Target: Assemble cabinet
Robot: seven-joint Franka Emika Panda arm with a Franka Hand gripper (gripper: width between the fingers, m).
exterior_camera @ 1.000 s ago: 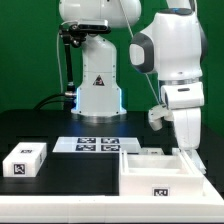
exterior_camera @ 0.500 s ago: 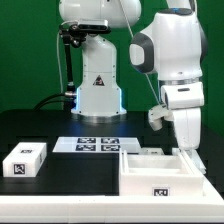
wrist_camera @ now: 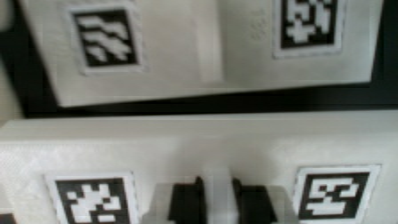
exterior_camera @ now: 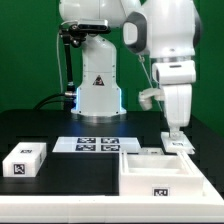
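The cabinet (exterior_camera: 160, 172), a large white open box with a tag on its front, lies at the front of the exterior view's right. My gripper (exterior_camera: 172, 132) hangs over its back right corner. In the wrist view my gripper (wrist_camera: 217, 202) has its jaws close together on a thin ridge of a small white tagged block (wrist_camera: 214, 155), which has a tag on either side of the fingers. The same block (exterior_camera: 178, 146) shows just under the fingertips. Another white tagged part (wrist_camera: 187, 50) lies beyond it. A further small white block (exterior_camera: 25, 160) lies at the exterior view's left.
The marker board (exterior_camera: 95, 143) lies flat in the middle of the black table, behind the cabinet. The white robot base (exterior_camera: 98, 90) stands at the back centre. A green wall closes off the back.
My arm has swung towards the exterior view's left and the gripper has risen a little above the cabinet's back right corner. The left block and the marker board have not moved.
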